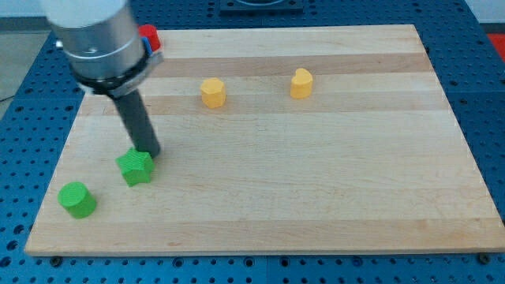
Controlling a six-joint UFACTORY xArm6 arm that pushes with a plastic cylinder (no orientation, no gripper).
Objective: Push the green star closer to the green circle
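Hand-wise it's just my tip point(150, 152), no jaws, holding nothing, touching the green star point(136, 167) from its upper right. Green circle point(77, 199) sits near, lower left. Mid-push I'd say; next, keep shoving down-left.

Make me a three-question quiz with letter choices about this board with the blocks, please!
1. Where is the green circle?
A. the view's bottom left
B. the view's top right
C. the middle

2. How many yellow blocks are on the board?
A. none
B. two
C. five

3. What is my tip doing?
A. resting far from every block
B. touching a yellow block
C. sitting at the green star's upper right edge

Answers: 1 A, it sits near the wooden board's lower left corner. 2 B, a yellow hexagon-like block and a yellow heart-like block. 3 C, the rod ends right against the star.
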